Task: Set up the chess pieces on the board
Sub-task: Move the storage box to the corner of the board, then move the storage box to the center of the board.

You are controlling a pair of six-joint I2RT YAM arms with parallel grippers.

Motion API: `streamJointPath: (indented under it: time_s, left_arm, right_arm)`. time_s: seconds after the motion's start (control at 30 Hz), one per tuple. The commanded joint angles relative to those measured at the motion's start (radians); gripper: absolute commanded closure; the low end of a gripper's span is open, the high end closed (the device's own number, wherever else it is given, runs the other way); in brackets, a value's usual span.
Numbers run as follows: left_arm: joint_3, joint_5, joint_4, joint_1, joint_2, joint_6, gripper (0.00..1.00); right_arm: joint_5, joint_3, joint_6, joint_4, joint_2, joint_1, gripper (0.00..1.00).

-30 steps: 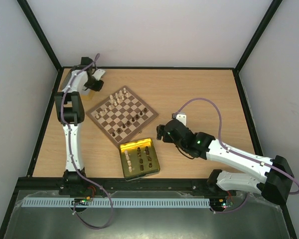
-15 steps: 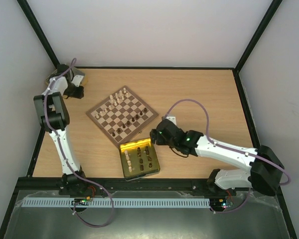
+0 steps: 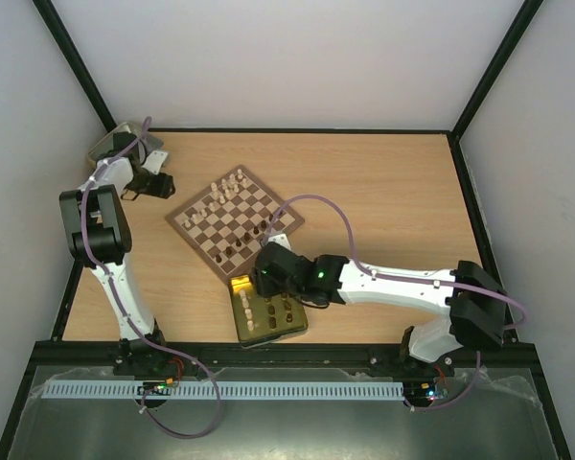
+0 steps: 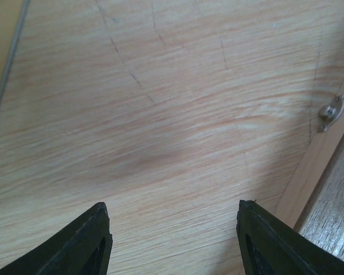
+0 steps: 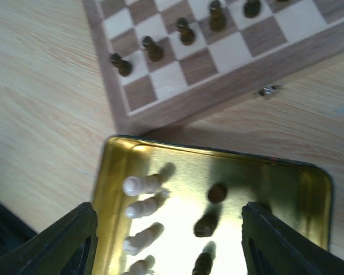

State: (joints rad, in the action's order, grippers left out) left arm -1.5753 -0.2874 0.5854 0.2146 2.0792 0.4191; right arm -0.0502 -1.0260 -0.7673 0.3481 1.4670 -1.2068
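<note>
Right gripper (image 5: 169,243) spread wide, nothing held, hovering above the gold tin (image 5: 275,195) | chess pieces (image 5: 142,184) lie loose inside, so I'm lining up a pick | board (image 5: 218,97) just beyond, part-filled | left gripper (image 4: 172,240) fingers apart over the table (image 4: 160,114), still moving.

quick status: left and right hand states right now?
Left hand: open, holding nothing.
Right hand: open, holding nothing, over the gold tin.
</note>
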Motion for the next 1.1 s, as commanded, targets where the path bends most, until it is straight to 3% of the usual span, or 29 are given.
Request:
streamJointPath:
  time_s: [0.0,0.43,0.83,1.07]
  left_arm:
    - [0.047,-0.020,-0.031,0.006,-0.010,-0.001,0.39]
    - [0.106,-0.009,-0.074,0.006,0.006,-0.006,0.39]
    - [0.115,-0.007,-0.085,0.006,0.024,-0.011,0.39]
    - [0.121,-0.007,-0.087,0.006,0.034,-0.008,0.38]
  right_arm:
    - [-0.112,-0.007,-0.041,0.145,0.034,-0.002,0.33]
    - [-0.136,0.141,-0.136,0.222,-0.076,0.012,0.39]
    - [-0.089,0.261,-0.164,0.175,-0.106,0.027,0.41]
    - [-0.075,0.345,-0.175,0.135,-0.125,0.107,0.44]
